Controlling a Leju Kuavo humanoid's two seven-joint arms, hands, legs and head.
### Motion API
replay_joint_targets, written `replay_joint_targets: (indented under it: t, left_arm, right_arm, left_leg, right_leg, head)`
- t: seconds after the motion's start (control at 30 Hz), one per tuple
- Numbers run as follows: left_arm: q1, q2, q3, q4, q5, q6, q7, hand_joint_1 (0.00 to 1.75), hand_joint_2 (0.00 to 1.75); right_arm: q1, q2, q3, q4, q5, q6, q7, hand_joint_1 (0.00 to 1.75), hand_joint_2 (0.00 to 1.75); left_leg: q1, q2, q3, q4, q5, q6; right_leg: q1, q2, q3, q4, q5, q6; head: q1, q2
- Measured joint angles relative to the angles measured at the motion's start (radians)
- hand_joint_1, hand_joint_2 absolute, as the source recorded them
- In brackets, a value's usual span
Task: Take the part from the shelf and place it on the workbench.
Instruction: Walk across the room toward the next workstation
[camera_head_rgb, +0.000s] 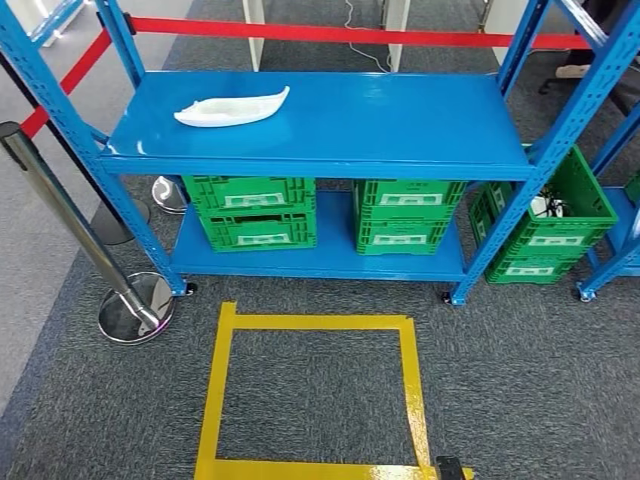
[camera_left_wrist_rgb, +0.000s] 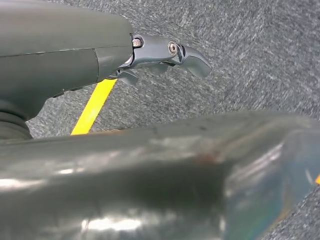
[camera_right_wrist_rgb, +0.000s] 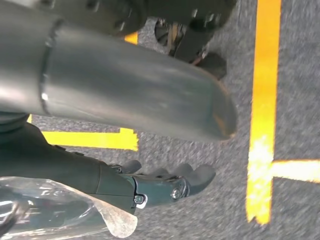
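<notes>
The part (camera_head_rgb: 231, 107) is a long white moulded piece, pointed at one end. It lies flat on the left half of the top board of the blue shelf (camera_head_rgb: 392, 130), straight ahead of me in the head view. My left hand (camera_left_wrist_rgb: 162, 54) hangs above grey carpet in the left wrist view, its fingers stretched out and holding nothing. My right hand (camera_right_wrist_rgb: 162, 184) also hangs over the carpet in the right wrist view, fingers extended and holding nothing. Both hands are far from the part.
Green crates (camera_head_rgb: 250, 212) (camera_head_rgb: 407, 214) stand on the lower shelf board, and another (camera_head_rgb: 555, 225) stands on the floor at the right. A yellow tape rectangle (camera_head_rgb: 411, 375) marks the carpet before the shelf. A chrome stanchion (camera_head_rgb: 64, 215) with a red belt stands at the left.
</notes>
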Motion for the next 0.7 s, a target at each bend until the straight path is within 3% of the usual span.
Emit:
replay_joint_targets:
  t: [0.07, 0.1, 0.13, 0.2, 0.23, 0.27, 0.3, 0.37, 0.43, 0.5, 0.57, 0.6, 0.7]
  left_arm:
    - [-0.001, 0.002, -0.001, 0.000, -0.001, -0.004, 0.003, 0.00, 0.00]
    - [-0.001, 0.003, -0.002, 0.000, -0.002, -0.006, 0.005, 0.00, 0.00]
    - [0.000, 0.003, -0.002, 0.000, -0.002, -0.007, 0.006, 0.00, 0.00]
    - [0.001, 0.005, -0.002, 0.000, -0.003, -0.009, 0.012, 0.00, 0.00]
    - [0.001, 0.006, -0.002, 0.000, -0.004, -0.009, 0.018, 0.00, 0.00]
    - [0.001, 0.007, -0.003, 0.001, -0.007, -0.009, 0.024, 0.00, 0.44]
    - [0.000, 0.008, -0.004, 0.001, -0.011, -0.006, 0.030, 0.00, 0.87]
    - [-0.003, 0.009, -0.007, 0.003, -0.018, 0.000, 0.039, 0.00, 1.75]
    - [-0.007, 0.010, -0.009, 0.005, -0.019, 0.005, 0.041, 0.00, 1.75]
    - [-0.008, 0.010, -0.012, 0.008, -0.019, 0.007, 0.040, 0.00, 1.75]
    - [-0.006, 0.013, -0.026, 0.009, -0.016, 0.003, 0.038, 0.00, 1.75]
    - [-0.004, 0.016, -0.040, 0.010, -0.011, -0.002, 0.039, 0.00, 1.75]
    - [0.000, 0.033, -0.098, 0.010, 0.023, -0.013, 0.049, 0.00, 1.75]
  right_arm:
    - [0.003, 0.000, -0.006, 0.000, -0.003, 0.003, 0.001, 0.00, 0.00]
    - [0.002, 0.000, -0.009, 0.000, -0.005, 0.005, 0.001, 0.00, 0.00]
    - [0.001, 0.000, -0.011, 0.000, -0.008, 0.007, 0.002, 0.00, 0.00]
    - [0.000, 0.000, -0.015, 0.000, -0.011, 0.012, 0.010, 0.00, 0.00]
    - [0.000, 0.000, -0.017, 0.000, -0.010, 0.014, 0.021, 0.00, 0.00]
    - [0.001, 0.000, -0.019, 0.000, -0.004, 0.015, 0.038, 0.00, 0.00]
    - [0.002, 0.000, -0.021, 0.000, 0.003, 0.016, 0.056, 0.00, 0.00]
    - [0.002, 0.000, -0.022, 0.000, 0.016, 0.022, 0.084, 0.00, 0.00]
    - [0.000, 0.000, -0.023, 0.000, 0.018, 0.031, 0.091, 0.00, 0.87]
    - [0.000, 0.000, -0.023, 0.000, 0.020, 0.038, 0.091, 0.00, 1.75]
    - [0.002, 0.000, -0.021, 0.000, 0.017, 0.043, 0.094, 0.00, 1.75]
    - [0.003, -0.001, -0.016, 0.000, 0.009, 0.045, 0.098, 0.00, 1.75]
    - [0.014, -0.006, 0.015, 0.000, -0.035, 0.053, 0.108, 0.00, 1.75]
  left_leg:
    - [0.003, -0.015, -0.003, 0.020, -0.019, -0.011]
    - [0.007, -0.032, -0.016, 0.057, -0.043, -0.019]
    - [0.012, -0.049, -0.038, 0.112, -0.073, -0.025]
    - [0.018, -0.060, -0.093, 0.235, -0.123, -0.034]
    - [0.019, -0.061, -0.109, 0.265, -0.125, -0.036]
    - [0.021, -0.061, -0.110, 0.261, -0.108, -0.037]
    - [0.022, -0.062, -0.093, 0.219, -0.073, -0.036]
    - [0.023, -0.066, -0.036, 0.086, -0.003, -0.032]
    - [0.020, -0.073, -0.002, 0.003, 0.018, -0.025]
    - [0.017, -0.074, 0.000, -0.012, 0.017, -0.014]
    - [0.019, -0.072, 0.001, -0.022, 0.025, 0.001]
    - [0.021, -0.070, 0.002, -0.026, 0.029, 0.008]
    - [0.020, -0.064, -0.001, -0.029, 0.031, 0.016]
  right_leg:
    - [-0.007, 0.021, 0.003, -0.008, 0.006, -0.009]
    - [-0.010, 0.031, 0.006, -0.012, 0.009, -0.013]
    - [-0.012, 0.042, 0.008, -0.013, 0.010, -0.015]
    - [-0.013, 0.063, 0.011, -0.014, 0.010, -0.016]
    - [-0.013, 0.071, 0.013, -0.013, 0.009, -0.016]
    - [-0.013, 0.077, 0.015, -0.013, 0.009, -0.016]
    - [-0.013, 0.083, 0.017, -0.013, 0.008, -0.016]
    - [-0.012, 0.091, 0.021, -0.013, 0.006, -0.012]
    - [-0.011, 0.094, 0.019, -0.014, 0.006, -0.001]
    - [-0.012, 0.095, 0.018, -0.019, 0.009, 0.012]
    - [-0.013, 0.089, 0.010, -0.011, -0.001, 0.022]
    - [-0.013, 0.083, -0.003, 0.016, -0.021, 0.025]
    - [-0.014, 0.070, -0.082, 0.189, -0.108, 0.030]
  head:
    - [-0.002, 0.000]
    - [-0.004, 0.000]
    - [-0.005, 0.000]
    - [-0.006, 0.000]
    - [-0.005, 0.000]
    - [-0.005, 0.000]
    - [-0.005, 0.000]
    - [-0.005, 0.000]
    - [-0.004, 0.000]
    - [-0.003, 0.000]
    - [-0.002, 0.000]
    - [0.000, 0.000]
    - [0.008, 0.000]
